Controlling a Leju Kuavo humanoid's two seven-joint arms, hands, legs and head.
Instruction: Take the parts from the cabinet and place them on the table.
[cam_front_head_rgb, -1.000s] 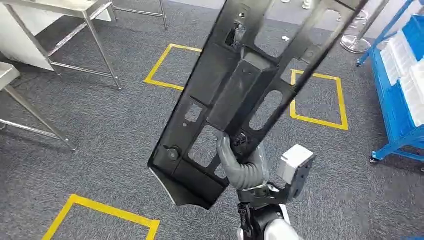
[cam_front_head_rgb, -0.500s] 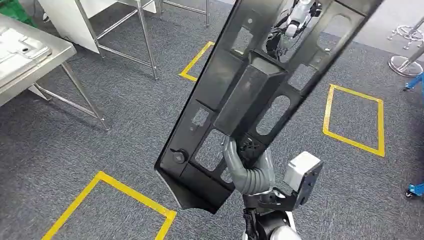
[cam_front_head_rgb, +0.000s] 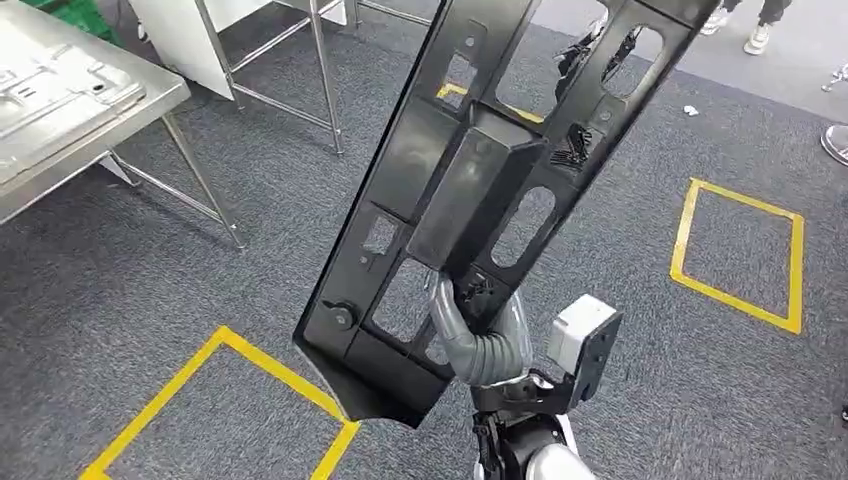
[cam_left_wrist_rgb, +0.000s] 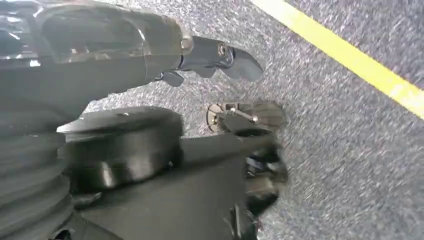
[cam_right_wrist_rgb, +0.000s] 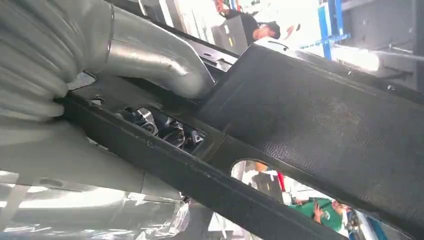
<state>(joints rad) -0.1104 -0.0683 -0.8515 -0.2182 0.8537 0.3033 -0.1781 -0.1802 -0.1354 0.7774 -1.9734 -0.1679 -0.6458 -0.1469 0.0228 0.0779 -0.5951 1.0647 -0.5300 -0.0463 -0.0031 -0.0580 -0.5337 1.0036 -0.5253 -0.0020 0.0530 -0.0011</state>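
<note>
In the head view, the right hand (cam_front_head_rgb: 484, 335) grips a long black plastic panel (cam_front_head_rgb: 470, 190) near its lower third, fingers wrapped through one of its cut-outs. The panel is tilted, its lower corner low over the grey carpet (cam_front_head_rgb: 200, 270) near a yellow taped square (cam_front_head_rgb: 225, 345), its upper end running out past the top edge of the picture. A steel table (cam_front_head_rgb: 70, 110) stands at the upper left, well apart from the panel, with a formed metal sheet (cam_front_head_rgb: 45, 85) lying on its top and open carpet between its legs and the panel's left edge. A second taped square (cam_front_head_rgb: 740, 250) lies on the floor to the right.

In the left wrist view, the left hand (cam_left_wrist_rgb: 150, 55) hangs over the carpet beside a yellow tape line (cam_left_wrist_rgb: 350, 57); one dark finger (cam_left_wrist_rgb: 235, 57) sticks out straight, but whether the hand is spread or curled I cannot tell.

In the right wrist view, the thick grey thumb (cam_right_wrist_rgb: 155, 62) presses on the panel's textured face (cam_right_wrist_rgb: 310, 125) while dark fingers (cam_right_wrist_rgb: 165, 127) show through an opening, clamping the rim between them.
</note>
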